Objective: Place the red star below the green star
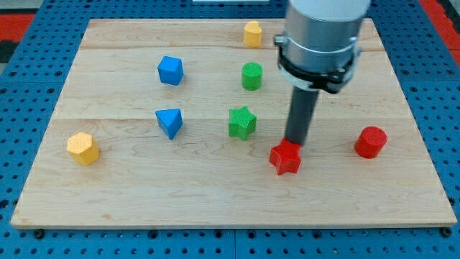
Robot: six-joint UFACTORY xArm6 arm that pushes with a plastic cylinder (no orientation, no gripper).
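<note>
My tip (294, 142) touches the far edge of the red star (285, 157), which lies on the worktop (215, 194) to the right of and slightly nearer than the green star (242, 121). A red cylinder (370, 142) stands well apart, further right. No claw shows here.

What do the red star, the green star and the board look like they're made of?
Red star, by my tip, and green star: probably matte plastic, perhaps printed, with faintly ridged surfaces. Board: pale wood with visible grain and plank seams, smooth finish.
</note>
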